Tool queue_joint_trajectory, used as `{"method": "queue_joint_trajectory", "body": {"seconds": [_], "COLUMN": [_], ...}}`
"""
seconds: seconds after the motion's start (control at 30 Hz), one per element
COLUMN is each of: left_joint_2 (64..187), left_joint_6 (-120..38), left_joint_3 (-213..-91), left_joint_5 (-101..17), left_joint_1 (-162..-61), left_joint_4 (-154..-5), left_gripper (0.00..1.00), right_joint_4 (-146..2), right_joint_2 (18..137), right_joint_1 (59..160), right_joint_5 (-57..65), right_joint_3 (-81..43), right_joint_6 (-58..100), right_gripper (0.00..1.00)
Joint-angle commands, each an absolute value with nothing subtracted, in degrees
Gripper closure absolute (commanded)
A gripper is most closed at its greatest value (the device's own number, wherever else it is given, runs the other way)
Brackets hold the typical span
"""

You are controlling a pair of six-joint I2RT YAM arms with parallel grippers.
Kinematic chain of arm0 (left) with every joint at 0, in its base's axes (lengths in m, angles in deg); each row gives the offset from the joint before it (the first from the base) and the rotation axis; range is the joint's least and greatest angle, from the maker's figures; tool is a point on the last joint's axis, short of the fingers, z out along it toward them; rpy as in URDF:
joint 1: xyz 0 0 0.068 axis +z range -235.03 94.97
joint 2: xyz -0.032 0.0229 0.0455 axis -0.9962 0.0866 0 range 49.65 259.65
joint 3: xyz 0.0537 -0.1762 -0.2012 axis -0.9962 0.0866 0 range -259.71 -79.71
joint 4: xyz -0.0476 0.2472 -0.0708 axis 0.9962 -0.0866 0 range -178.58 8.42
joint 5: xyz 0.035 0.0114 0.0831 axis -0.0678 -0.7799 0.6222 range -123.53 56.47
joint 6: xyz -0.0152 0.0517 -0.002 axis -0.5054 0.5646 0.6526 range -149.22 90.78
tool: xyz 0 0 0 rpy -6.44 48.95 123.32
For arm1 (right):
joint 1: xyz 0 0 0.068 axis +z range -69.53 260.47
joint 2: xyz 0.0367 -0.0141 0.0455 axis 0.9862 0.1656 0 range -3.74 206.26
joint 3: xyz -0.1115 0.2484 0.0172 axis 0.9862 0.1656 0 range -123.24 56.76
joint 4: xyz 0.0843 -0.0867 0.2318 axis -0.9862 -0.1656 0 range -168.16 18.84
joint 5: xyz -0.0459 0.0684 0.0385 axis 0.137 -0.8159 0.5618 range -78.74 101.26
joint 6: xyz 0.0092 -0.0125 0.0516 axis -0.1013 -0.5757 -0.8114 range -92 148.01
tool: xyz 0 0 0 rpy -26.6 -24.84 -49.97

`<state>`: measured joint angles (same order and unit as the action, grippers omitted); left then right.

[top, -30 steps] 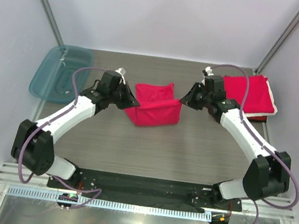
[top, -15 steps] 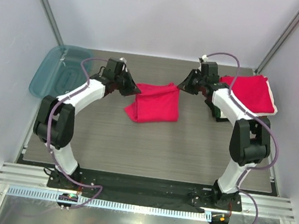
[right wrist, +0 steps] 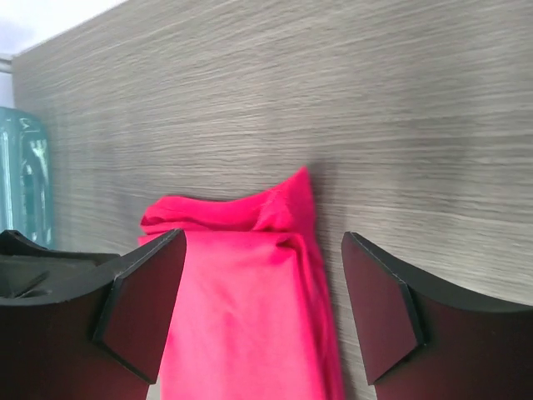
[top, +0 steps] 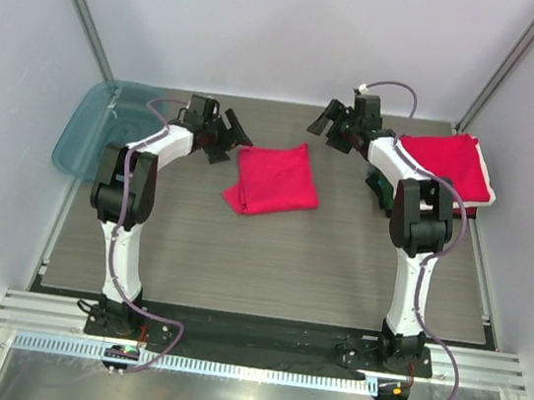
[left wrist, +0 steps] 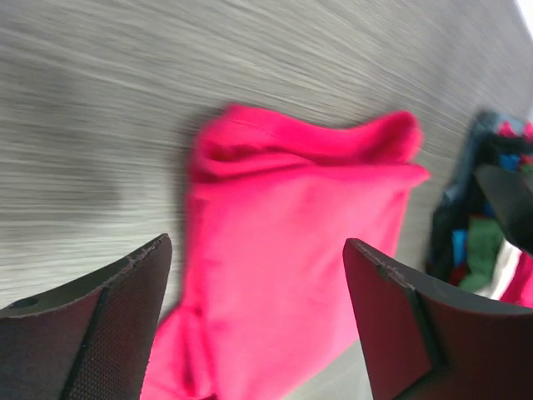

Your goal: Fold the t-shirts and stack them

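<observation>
A folded bright red t-shirt (top: 273,179) lies flat on the wooden table, between both arms; it also fills the left wrist view (left wrist: 287,275) and the right wrist view (right wrist: 241,308). My left gripper (top: 231,141) hovers just off its upper left corner, open and holding nothing. Off the shirt's upper right corner my right gripper (top: 329,129) stands open, also holding nothing. At the far right rests a stack of folded t-shirts (top: 450,169), red on top with white and dark layers showing at its edges.
A translucent teal tray (top: 98,127) sits at the table's far left corner, and its edge shows in the right wrist view (right wrist: 25,179). White walls close in the table at the back and on both sides. The arm bases stand at the near edge.
Both grippers were shut on the red shirt's upper corners; they have let go, opened and drawn back toward the far edge. The shirt now lies flat and folded.
</observation>
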<state>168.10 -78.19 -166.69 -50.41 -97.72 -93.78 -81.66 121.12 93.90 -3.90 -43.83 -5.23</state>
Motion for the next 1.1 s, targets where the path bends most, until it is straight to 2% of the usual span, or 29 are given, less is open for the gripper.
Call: {"method": "queue_joint_trajectory", "body": {"seconds": [0.0, 0.17, 0.23, 0.27, 0.3, 0.37, 0.63, 0.87, 1.07], "left_joint_2": [165.5, 160.6, 160.5, 160.8, 160.9, 161.4, 163.8, 166.5, 169.8], "left_joint_6": [-76.2, -73.9, -72.6, -72.5, -72.5, -72.5, -71.4, -71.4, -70.9], "left_joint_3": [-167.2, -161.5, -160.1, -159.9, -159.4, -159.4, -160.0, -161.6, -164.3], "left_joint_5": [-49.4, -47.5, -47.2, -47.2, -48.0, -48.6, -47.5, -48.7, -50.1], "left_joint_1": [-97.2, -97.6, -98.2, -98.3, -98.4, -98.5, -99.2, -99.8, -100.2], "left_joint_4": [-91.5, -91.2, -90.8, -90.5, -90.4, -90.3, -90.2, -90.3, -91.2], "left_gripper": [0.14, 0.14, 0.15, 0.16, 0.17, 0.21, 0.24, 0.32, 0.32], "right_joint_4": [-79.0, -67.7, -68.6, -70.4, -70.8, -73.3, -74.0, -74.1, -74.8], "right_joint_2": [117.3, 108.2, 107.9, 108.7, 109.8, 113.1, 119.4, 123.5, 127.7], "right_joint_1": [93.7, 93.7, 93.6, 93.6, 93.6, 93.6, 93.6, 93.7, 94.5], "right_joint_5": [-3.0, -3.5, -6.0, -7.3, -9.2, -11.9, -12.9, -13.4, -14.3], "right_joint_3": [-44.9, -27.3, -26.2, -27.1, -27.9, -30.5, -34.6, -37.4, -41.1], "right_joint_6": [-2.4, 5.4, 7.0, 7.3, 7.5, 7.0, 5.7, 5.3, 4.6], "right_gripper": [0.19, 0.2, 0.22, 0.25, 0.33, 0.37, 0.33, 0.34, 0.35]}}
